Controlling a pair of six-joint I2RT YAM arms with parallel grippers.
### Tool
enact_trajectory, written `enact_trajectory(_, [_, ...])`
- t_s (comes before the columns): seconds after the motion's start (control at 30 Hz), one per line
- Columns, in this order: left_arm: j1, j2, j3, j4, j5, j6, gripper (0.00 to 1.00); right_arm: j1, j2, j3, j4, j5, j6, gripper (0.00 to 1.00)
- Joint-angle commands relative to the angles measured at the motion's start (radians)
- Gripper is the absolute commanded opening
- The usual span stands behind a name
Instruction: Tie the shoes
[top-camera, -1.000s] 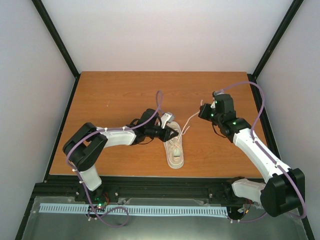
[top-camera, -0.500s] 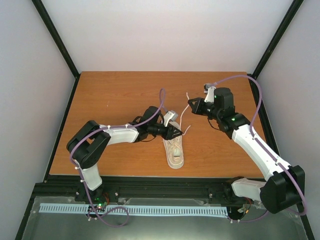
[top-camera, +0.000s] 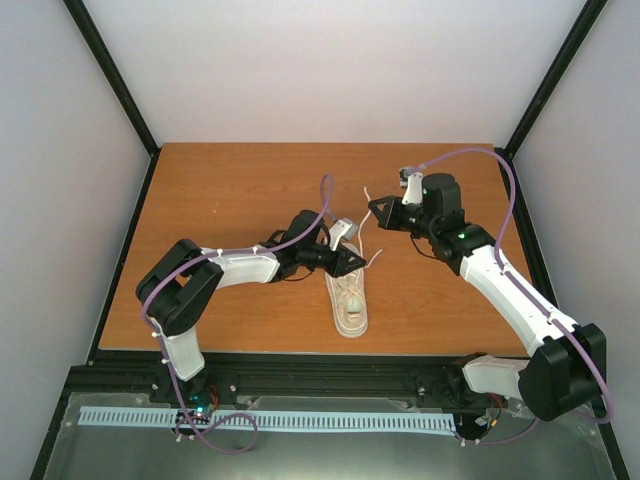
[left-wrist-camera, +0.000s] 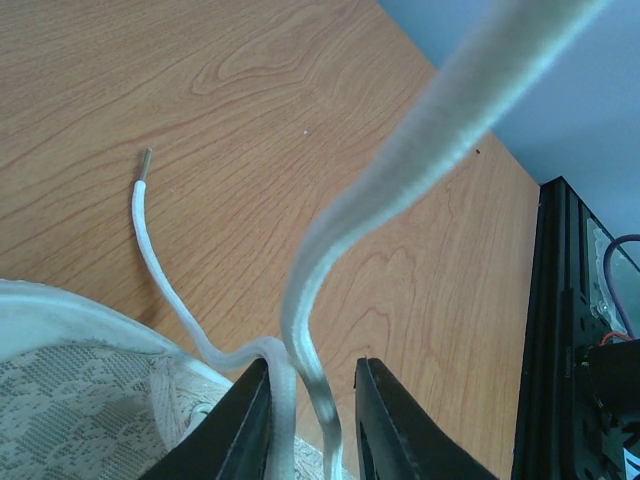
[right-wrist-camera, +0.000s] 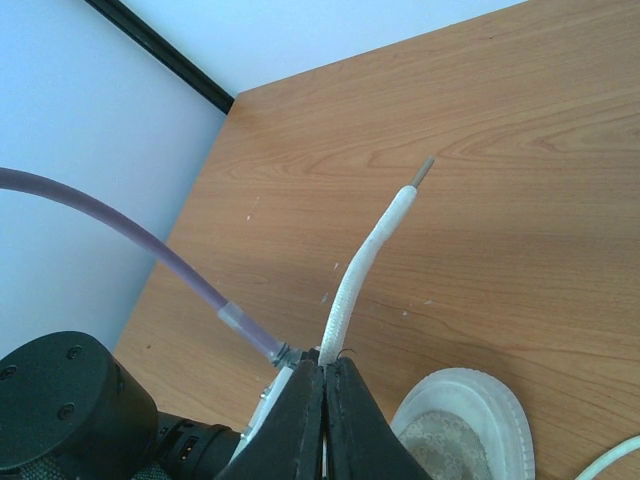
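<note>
The cream sneaker (top-camera: 351, 305) lies lengthwise close to the near edge of the counter (top-camera: 230, 190), about midway between its left and right edges. The left claw (left-wrist-camera: 312, 366) is low over the far end of the sneaker, its fingers (left-wrist-camera: 245, 425) standing a little apart. Both strands come up through the gap, and neither looks pinched (the gap is wider than either strand). One strand, the raised lace (right-wrist-camera: 368, 255), climbs from there up and away toward the far right of the counter, where the right claw (right-wrist-camera: 325, 366) is closed tight on it. The short tail and its tip stick out beyond the closed fingers. The right claw hangs above the counter, beyond the sneaker's far end and a little to its right. The other strand, the loose lace (left-wrist-camera: 152, 245), curls away from the sneaker and sticks out in the air above the wood, its tipped end pointing off toward the right edge. A purple cable (right-wrist-camera: 130, 245) arcs over the left arm.
</note>
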Motion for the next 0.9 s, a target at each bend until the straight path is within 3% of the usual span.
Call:
enact_trajectory(0.0, [-0.009,0.016,0.044,0.001,-0.007,0.021,0.25,0.017,0.014,0.042,0.006,-0.024,-0.02,0.03])
enact_trajectory(0.23, [-0.009,0.017,0.046,-0.006,-0.025,0.026,0.28,0.025,0.021,0.057,0.003,-0.028,-0.022,0.03])
enact_trajectory(0.63, [-0.009,-0.019,-0.006,0.035,-0.03,0.024,0.01,0.039,0.087,0.082,-0.008,0.003,-0.018,0.03])
enact_trajectory(0.87, [-0.01,-0.09,-0.085,0.086,-0.012,0.031,0.01,0.039,0.222,0.135,0.036,-0.035,-0.007,0.03])
